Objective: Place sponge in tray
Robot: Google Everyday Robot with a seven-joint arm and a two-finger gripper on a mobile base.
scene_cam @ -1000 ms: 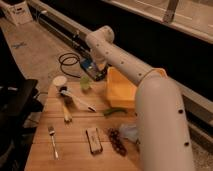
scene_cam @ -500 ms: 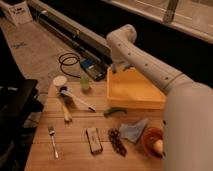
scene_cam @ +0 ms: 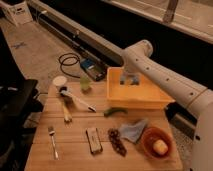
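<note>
The yellow tray (scene_cam: 137, 95) stands at the far right of the wooden table (scene_cam: 75, 155). My gripper (scene_cam: 130, 80) hangs over the tray's far left part, just above its inside, at the end of the white arm (scene_cam: 160, 75) that reaches in from the right. I cannot tell whether it holds anything. A pale green block (scene_cam: 86, 83), possibly the sponge, sits at the table's far edge, left of the tray and apart from the gripper.
On the table are a white cup (scene_cam: 59, 80), a white-headed brush (scene_cam: 75, 99), a wooden-handled brush (scene_cam: 65, 111), a fork (scene_cam: 52, 142), a dark bar (scene_cam: 93, 140), a green pod (scene_cam: 115, 111), a blue cloth (scene_cam: 132, 131) and an orange bowl (scene_cam: 156, 142). A blue box (scene_cam: 92, 68) and a cable (scene_cam: 70, 61) lie on the floor behind.
The arm has swung right, from over the floor beyond the table's far left edge to over the tray. The pale green block has stayed where it was.
</note>
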